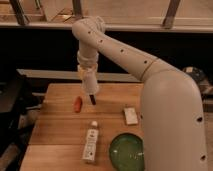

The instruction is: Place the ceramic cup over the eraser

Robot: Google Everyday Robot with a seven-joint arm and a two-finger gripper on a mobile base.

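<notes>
My gripper [89,79] hangs from the arm over the far middle of the wooden table [55,130]. It is shut on the ceramic cup [91,87], a small white tapered cup held high above the tabletop. The eraser [93,100], a narrow black bar, lies directly below the cup. Only its near end shows under the cup's lower edge. I cannot tell whether the cup touches the eraser.
An orange-red oblong thing [77,103] lies just left of the eraser. A flat white block [131,115] lies to the right. A white labelled bottle [91,143] lies near the front, with a green bowl [127,151] beside it. The arm's large body [172,115] fills the right side.
</notes>
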